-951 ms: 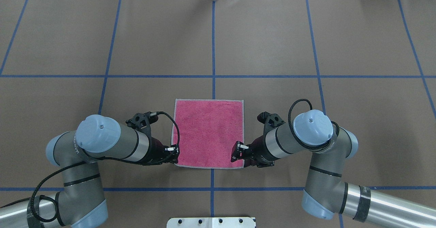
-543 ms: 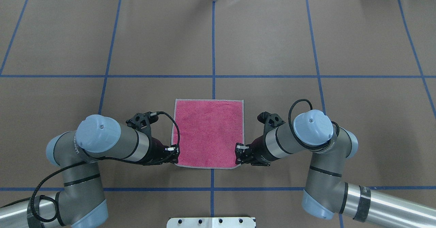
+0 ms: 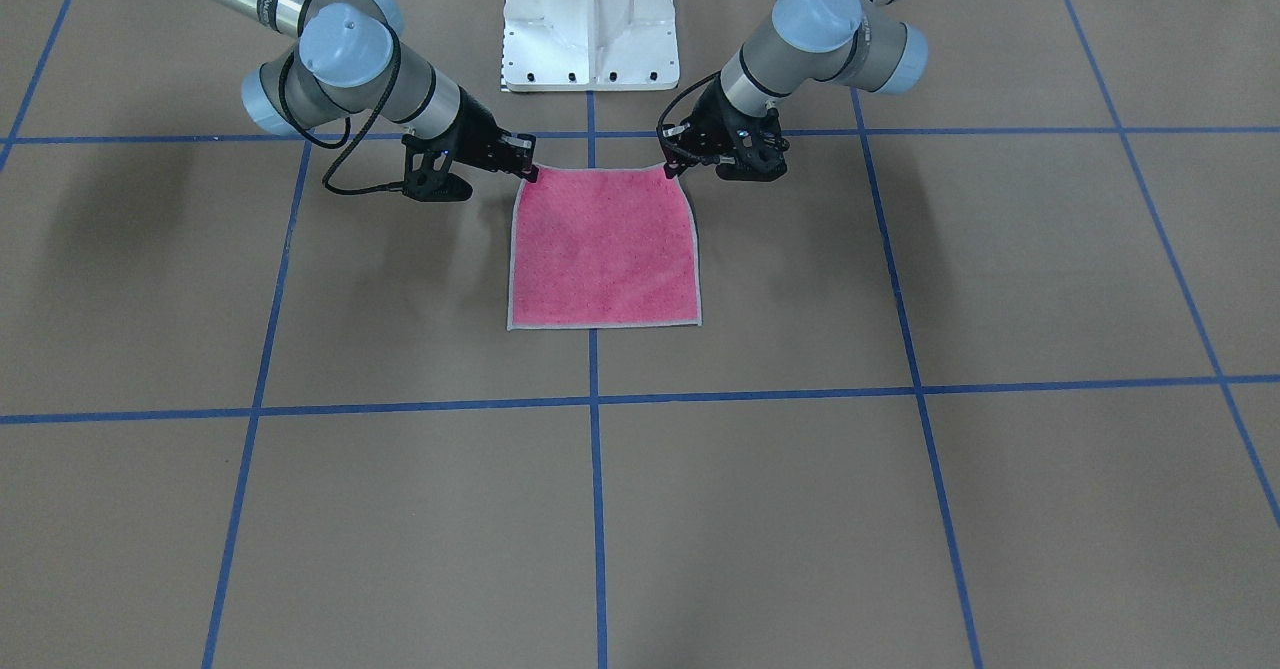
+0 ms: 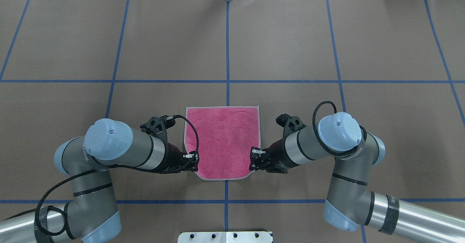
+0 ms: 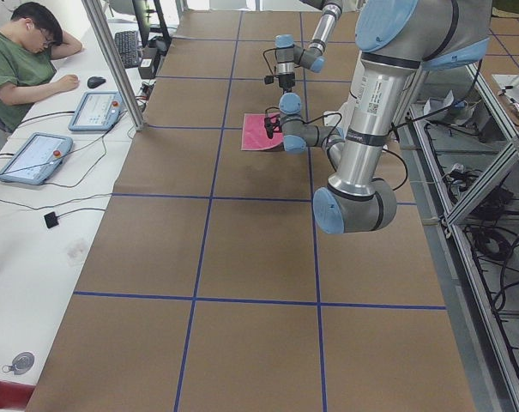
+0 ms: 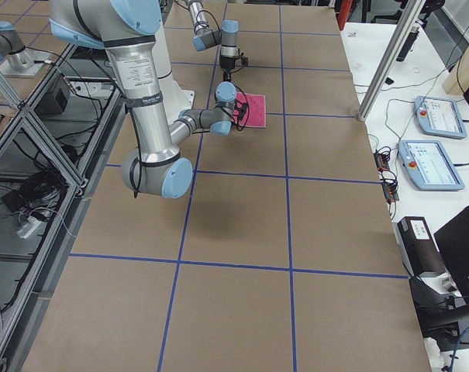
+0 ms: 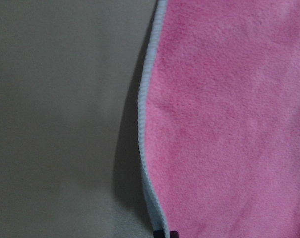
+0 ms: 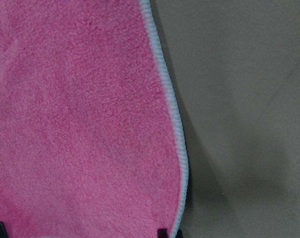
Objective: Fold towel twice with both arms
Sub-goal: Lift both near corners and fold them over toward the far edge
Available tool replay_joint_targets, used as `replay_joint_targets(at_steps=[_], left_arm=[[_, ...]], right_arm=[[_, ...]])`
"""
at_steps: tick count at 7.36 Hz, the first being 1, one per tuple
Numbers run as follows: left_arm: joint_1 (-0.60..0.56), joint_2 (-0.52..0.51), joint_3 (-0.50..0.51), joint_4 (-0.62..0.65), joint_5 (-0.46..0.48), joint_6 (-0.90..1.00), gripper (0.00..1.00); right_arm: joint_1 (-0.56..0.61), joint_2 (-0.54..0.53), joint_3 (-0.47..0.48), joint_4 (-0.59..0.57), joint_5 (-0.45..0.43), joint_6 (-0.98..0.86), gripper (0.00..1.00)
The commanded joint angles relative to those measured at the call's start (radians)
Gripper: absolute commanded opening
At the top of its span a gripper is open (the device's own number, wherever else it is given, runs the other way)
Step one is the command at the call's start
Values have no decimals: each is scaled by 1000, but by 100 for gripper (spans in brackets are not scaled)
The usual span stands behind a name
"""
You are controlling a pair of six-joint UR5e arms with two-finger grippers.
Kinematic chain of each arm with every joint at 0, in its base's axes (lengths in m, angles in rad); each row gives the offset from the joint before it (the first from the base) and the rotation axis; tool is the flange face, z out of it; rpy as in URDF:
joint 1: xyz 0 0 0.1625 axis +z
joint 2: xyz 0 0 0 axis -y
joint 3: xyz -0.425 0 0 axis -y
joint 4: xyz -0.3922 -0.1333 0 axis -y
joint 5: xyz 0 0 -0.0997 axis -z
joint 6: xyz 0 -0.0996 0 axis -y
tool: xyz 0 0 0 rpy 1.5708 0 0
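Grips the towel (image 4: 222, 141) at both robot-side corners. Keeps the left pincer (image 4: 194, 162) clenched on one corner and the right pincer (image 4: 253, 162) clenched on the other, pink face up between them. Holds those two corners pulled inward and a little off the counter (image 4: 290, 47), rounding the hem between the pincers into a shallow curve. Leaves the rest of the cloth flat on the brown counter, stretching ahead of both pincers, away from the robot, to a straight far hem. Shows, from the left wrist, the light grey edging bending just ahead of the pincer, with a dark shadow beside it on the counter; shows the mirror of that from the right wrist. Centres the towel on a blue tape line (image 4: 227, 54) running straight ahead, midway between the pincers. Places a white pedestal (image 3: 590, 19) behind the pincers, on the robot's side. Seats a person (image 5: 19, 64) at a white desk well beyond the far hem, ahead of both pincers, beside two tablets (image 5: 96, 110).
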Motion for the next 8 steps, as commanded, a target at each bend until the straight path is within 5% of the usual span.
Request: replay_joint_targets(at_steps=[1, 8], left_arm=[[-37, -8, -4, -2, 0, 0, 0], [-160, -85, 84, -2, 1, 0, 0]], right_arm=[[52, 1, 12, 2, 2, 2, 0], [109, 56, -82, -1, -83, -14, 0]])
